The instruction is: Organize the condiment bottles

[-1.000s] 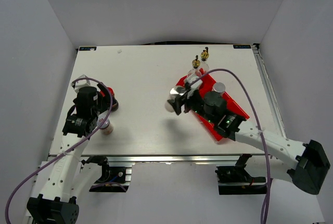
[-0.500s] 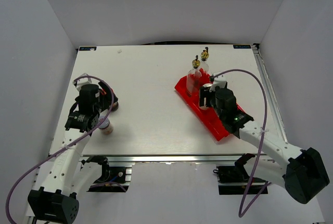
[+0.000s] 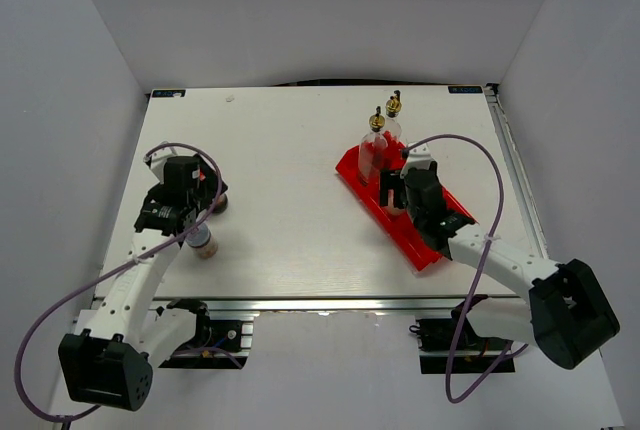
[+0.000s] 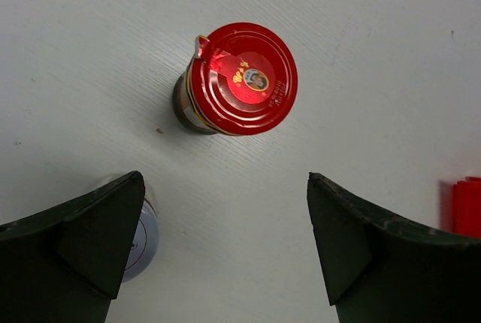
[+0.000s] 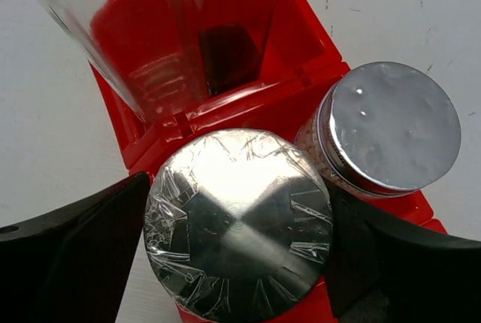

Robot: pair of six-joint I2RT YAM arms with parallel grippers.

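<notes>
The left arm leaned over the table's [image 4: 376,52] left side, wrist pointing down, and the left gripper [image 4: 225,188] hung wide open and empty. The red-lidded jar [image 4: 242,79] stood upright just ahead of the fingertips, not between them. A silver-lidded shaker [image 4: 141,231] sat partly hidden behind one finger. The right arm reached over the red bin [image 5: 304,52], the right gripper [image 5: 237,214] open around a plastic-wrapped shaker [image 5: 225,188]. A third shaker [image 5: 392,126] stood right against it, and a tall glass bottle [image 5: 150,30] stood just ahead at the bin's end.
</notes>
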